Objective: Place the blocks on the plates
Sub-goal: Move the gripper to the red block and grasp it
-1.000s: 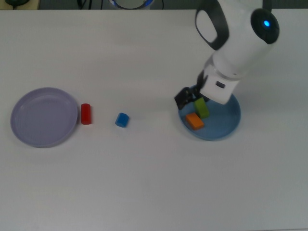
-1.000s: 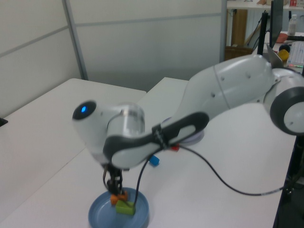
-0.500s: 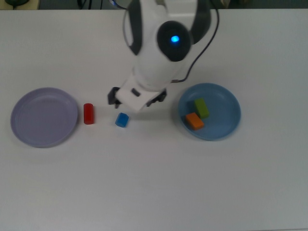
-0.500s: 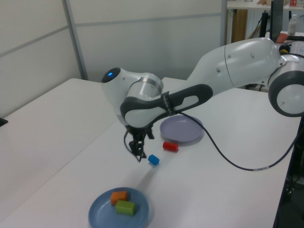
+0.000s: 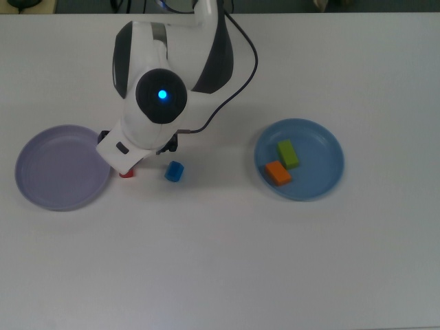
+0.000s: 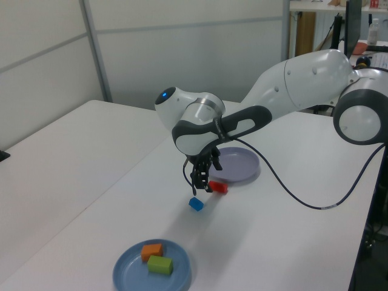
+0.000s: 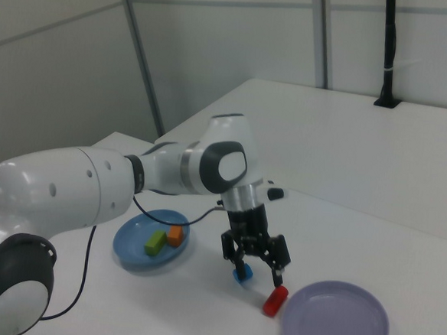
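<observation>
The red cylinder (image 7: 275, 301) lies on the table just beside the lavender plate (image 7: 335, 321), and the blue block (image 7: 242, 275) sits a little further from it. My gripper (image 7: 259, 268) hangs open just above these two, nothing between its fingers. In the top view the arm covers the gripper and most of the red cylinder (image 5: 126, 174); the blue block (image 5: 174, 171) and the lavender plate (image 5: 62, 168) show. The green bar (image 5: 288, 153) and the orange block (image 5: 278, 172) lie in the light blue plate (image 5: 320, 161).
The white table carries nothing else. The arm's black cable (image 6: 291, 197) loops low over the table on the left view's right. A grey wall panel stands behind the table in the left view.
The gripper has left the blue plate and swept across to the top view's left, passing the blue block to hang by the red cylinder. The blocks have not moved.
</observation>
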{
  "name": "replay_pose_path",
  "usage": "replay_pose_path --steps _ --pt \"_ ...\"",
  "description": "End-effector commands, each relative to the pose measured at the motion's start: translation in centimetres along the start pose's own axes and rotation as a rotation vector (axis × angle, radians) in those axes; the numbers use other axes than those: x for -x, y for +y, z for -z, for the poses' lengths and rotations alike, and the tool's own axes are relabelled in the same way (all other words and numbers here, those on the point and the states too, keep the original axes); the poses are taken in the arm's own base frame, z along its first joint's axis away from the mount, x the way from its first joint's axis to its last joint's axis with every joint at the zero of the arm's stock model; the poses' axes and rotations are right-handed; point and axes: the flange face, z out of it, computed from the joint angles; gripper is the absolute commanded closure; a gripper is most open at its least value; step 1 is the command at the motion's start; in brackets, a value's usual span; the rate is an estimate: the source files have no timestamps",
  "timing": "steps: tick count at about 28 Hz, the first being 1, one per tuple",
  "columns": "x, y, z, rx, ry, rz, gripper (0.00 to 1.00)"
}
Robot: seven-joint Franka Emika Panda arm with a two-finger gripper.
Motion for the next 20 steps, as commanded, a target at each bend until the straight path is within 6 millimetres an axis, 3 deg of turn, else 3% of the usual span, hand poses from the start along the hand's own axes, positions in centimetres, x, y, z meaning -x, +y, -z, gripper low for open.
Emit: replay_pose_path --steps 1,6,11,13,20 --pt "-0.3 0.2 -2.2 0.019 -0.028 0.019 0.00" --pt "-0.5 0.1 -3.1 0.036 -0.038 0.028 0.00" --pt "-0.6 -0.1 -3.9 0.038 -0.052 0.034 0.09" --pt "-0.7 -0.1 -4.1 0.046 -0.053 0.039 0.22" --pt "-0.9 -0.4 -4.0 0.050 -0.041 0.057 0.46"
